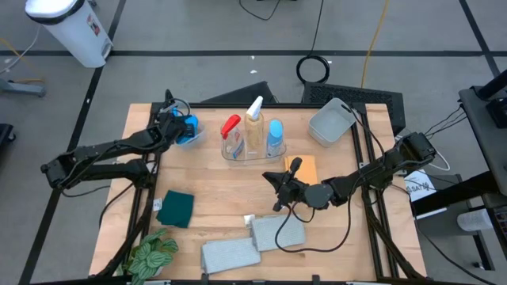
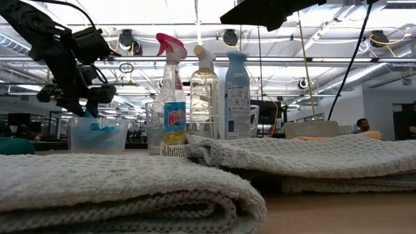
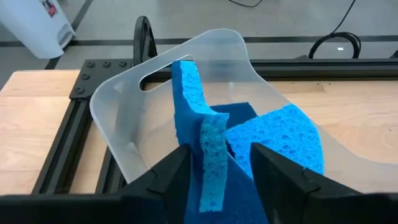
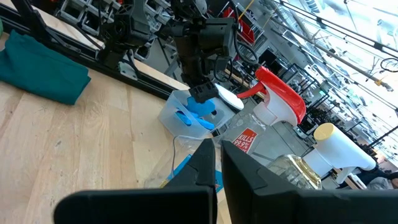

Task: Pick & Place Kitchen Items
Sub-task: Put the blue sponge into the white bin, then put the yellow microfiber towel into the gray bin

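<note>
Hung over the clear tub (image 3: 124,118) with left gripper (image 3: 221,165) jaws apart around the upright blue sponge (image 3: 208,149); risked dragging it back out.

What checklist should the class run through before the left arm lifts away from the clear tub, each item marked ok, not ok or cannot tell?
1. Blue sponge inside the clear tub: ok; it stands on edge in the tub.
2. Left gripper let go of the sponge: cannot tell; its fingers flank the sponge closely.
3. Second blue item settled in the tub: ok; it lies beside the sponge.
4. Right gripper out of the left arm's way: ok; it is shut, at mid-table near the orange cloth.
5. The three bottles upright: ok, standing together in their own clear container.
</note>
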Robot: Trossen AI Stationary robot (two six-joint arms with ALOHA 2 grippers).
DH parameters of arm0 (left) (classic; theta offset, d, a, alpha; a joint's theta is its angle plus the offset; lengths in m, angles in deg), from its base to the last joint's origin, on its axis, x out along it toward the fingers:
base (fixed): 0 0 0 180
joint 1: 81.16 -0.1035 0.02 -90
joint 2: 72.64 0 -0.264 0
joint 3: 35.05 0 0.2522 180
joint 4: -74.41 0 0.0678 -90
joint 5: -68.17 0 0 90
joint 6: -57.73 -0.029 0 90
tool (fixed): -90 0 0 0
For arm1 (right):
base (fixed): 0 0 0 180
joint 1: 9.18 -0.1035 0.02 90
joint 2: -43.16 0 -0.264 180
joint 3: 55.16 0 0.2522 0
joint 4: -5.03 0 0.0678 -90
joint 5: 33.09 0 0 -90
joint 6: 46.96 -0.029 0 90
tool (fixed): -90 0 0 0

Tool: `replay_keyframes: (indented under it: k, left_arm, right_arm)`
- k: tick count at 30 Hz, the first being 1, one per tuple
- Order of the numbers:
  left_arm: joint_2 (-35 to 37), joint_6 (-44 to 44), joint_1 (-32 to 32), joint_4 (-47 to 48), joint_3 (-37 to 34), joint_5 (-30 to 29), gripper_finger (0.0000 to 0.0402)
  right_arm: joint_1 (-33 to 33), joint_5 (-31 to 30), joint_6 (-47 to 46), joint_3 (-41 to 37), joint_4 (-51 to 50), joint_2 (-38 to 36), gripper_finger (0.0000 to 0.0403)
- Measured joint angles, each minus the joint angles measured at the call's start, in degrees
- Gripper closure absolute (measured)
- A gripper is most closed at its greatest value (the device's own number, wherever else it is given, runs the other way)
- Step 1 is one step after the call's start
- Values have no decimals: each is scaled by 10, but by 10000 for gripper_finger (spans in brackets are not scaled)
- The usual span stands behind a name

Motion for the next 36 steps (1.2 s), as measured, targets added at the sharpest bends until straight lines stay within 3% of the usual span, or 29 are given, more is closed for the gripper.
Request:
replay_keyframes:
  k: [36]
  left_arm:
    - [0, -14, 1, 2, 0, 39, 243]
  right_arm:
    - [0, 0, 0, 0, 0, 0, 399]
